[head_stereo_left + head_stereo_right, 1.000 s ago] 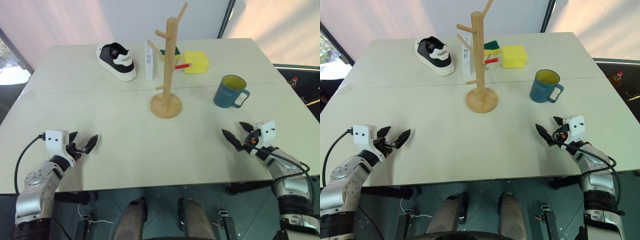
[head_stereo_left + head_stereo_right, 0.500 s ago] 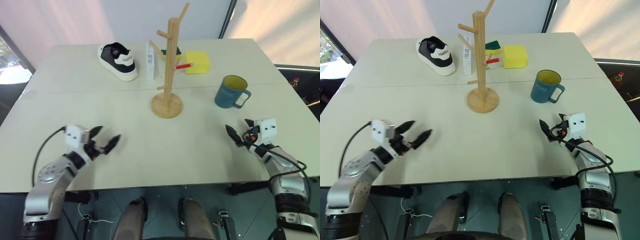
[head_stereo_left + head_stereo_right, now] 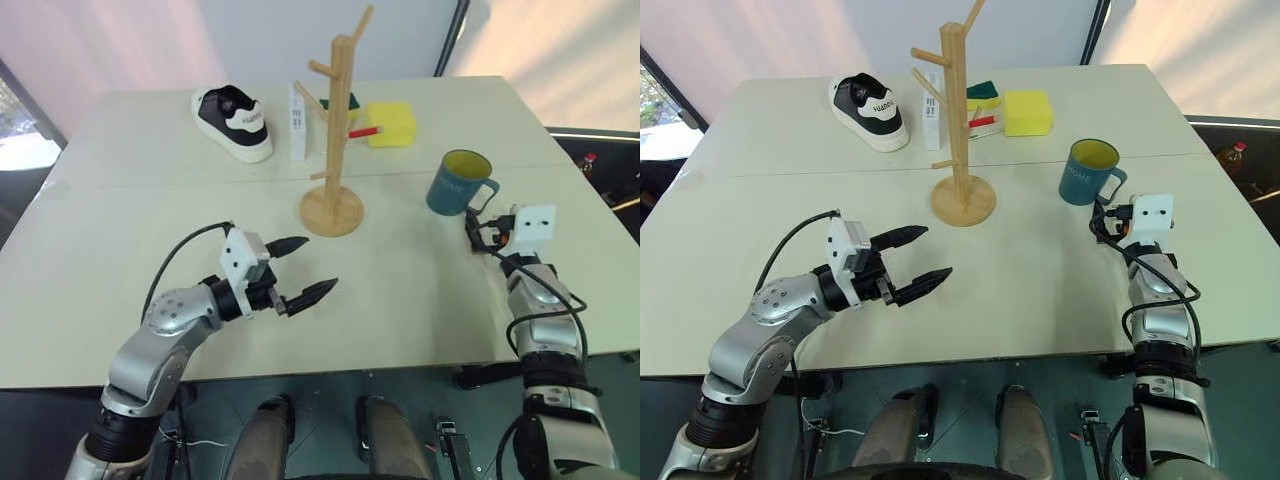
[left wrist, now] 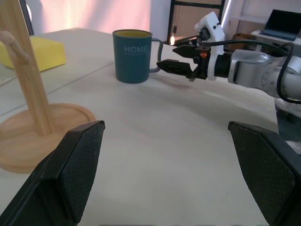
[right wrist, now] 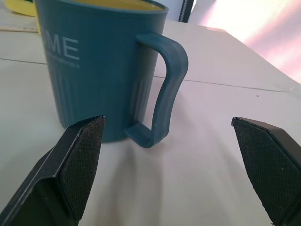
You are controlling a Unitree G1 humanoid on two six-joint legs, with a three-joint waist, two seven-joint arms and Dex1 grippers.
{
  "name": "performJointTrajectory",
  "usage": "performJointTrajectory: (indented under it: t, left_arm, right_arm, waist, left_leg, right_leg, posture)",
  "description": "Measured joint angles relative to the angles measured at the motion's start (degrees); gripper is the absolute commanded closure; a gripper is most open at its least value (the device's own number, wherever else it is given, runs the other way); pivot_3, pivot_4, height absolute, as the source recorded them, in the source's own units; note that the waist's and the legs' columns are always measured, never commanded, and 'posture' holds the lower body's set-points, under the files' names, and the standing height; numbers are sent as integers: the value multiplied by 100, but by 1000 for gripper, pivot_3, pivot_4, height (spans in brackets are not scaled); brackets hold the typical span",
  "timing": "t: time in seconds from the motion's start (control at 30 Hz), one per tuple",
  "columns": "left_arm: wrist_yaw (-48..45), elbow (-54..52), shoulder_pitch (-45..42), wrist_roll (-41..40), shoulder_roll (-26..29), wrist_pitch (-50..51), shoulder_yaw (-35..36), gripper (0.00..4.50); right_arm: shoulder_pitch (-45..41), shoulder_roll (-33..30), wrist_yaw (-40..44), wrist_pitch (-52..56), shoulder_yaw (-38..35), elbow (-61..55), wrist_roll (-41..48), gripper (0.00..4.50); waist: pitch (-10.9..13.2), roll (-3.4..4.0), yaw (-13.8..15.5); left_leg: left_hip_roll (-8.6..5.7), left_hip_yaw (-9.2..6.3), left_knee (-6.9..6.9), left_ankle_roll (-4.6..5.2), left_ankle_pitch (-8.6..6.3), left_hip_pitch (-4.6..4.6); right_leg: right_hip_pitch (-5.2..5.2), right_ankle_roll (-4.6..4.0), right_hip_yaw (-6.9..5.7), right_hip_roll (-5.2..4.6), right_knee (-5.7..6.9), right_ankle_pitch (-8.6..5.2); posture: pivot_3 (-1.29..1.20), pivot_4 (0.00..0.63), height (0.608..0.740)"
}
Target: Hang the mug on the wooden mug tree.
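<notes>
The teal-blue mug (image 3: 458, 184) with a yellow inside stands upright on the right side of the table, its handle (image 5: 165, 84) turned toward my right arm. My right gripper (image 3: 476, 228) is open just short of that handle, which lies ahead between the two wide-spread fingers without touching them. The wooden mug tree (image 3: 336, 120) stands on its round base (image 3: 332, 213) at the table's middle, left of the mug, its pegs bare. My left gripper (image 3: 318, 264) is open and empty above the table, in front of the tree's base, pointing toward the mug.
Behind the tree lie a black-and-white sneaker (image 3: 235, 122), an upright white box (image 3: 298, 122), a yellow sponge (image 3: 392, 123) and a red marker (image 3: 366, 131). The table's right edge (image 3: 600, 215) runs close by my right arm.
My left gripper swung right and up from the table's left side toward the middle, turning toward the mug. My right gripper moved forward to the mug's handle and turned to face it.
</notes>
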Motion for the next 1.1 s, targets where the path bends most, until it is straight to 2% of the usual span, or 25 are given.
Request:
performJointTrajectory:
  t: [0.8, 0.9, 1.03, 1.1]
  left_arm:
    - [-6, -92, -150, -196, -5, 18, 102, 0]
    - [-6, -91, -159, -189, -7, 10, 101, 0]
    - [-7, -91, -159, -186, -7, 1, 101, 0]
    - [-7, -91, -157, -185, -7, -4, 102, 0]
  right_arm:
    - [-1411, -1, -723, -489, 68, 2307, -423, 41]
    - [-1497, 10, -691, -603, 68, 2513, -415, 1305]
    - [-1570, 61, -566, -695, 67, 2667, -363, 3544]
    - [-1572, 91, -502, -735, 66, 2674, -307, 4476]
  waist:
    - [0, 0, -24]
    - [0, 0, -24]
    - [0, 0, -27]
    - [0, 0, -26]
  left_leg:
    - [0, 1, 8, 1, 1, 10]
    - [-1, 1, 8, 2, 1, 10]
    - [-1, 1, 8, 2, 2, 13]
    - [-1, 1, 8, 2, 2, 17]
  right_leg:
    - [10, -2, 5, 4, 10, 2]
    - [10, -1, 6, 4, 10, 2]
    - [13, -1, 7, 4, 11, 3]
    - [16, -1, 7, 5, 11, 2]
  posture:
    - [0, 150, 740]
    - [0, 150, 740]
    - [0, 150, 740]
    - [0, 150, 740]
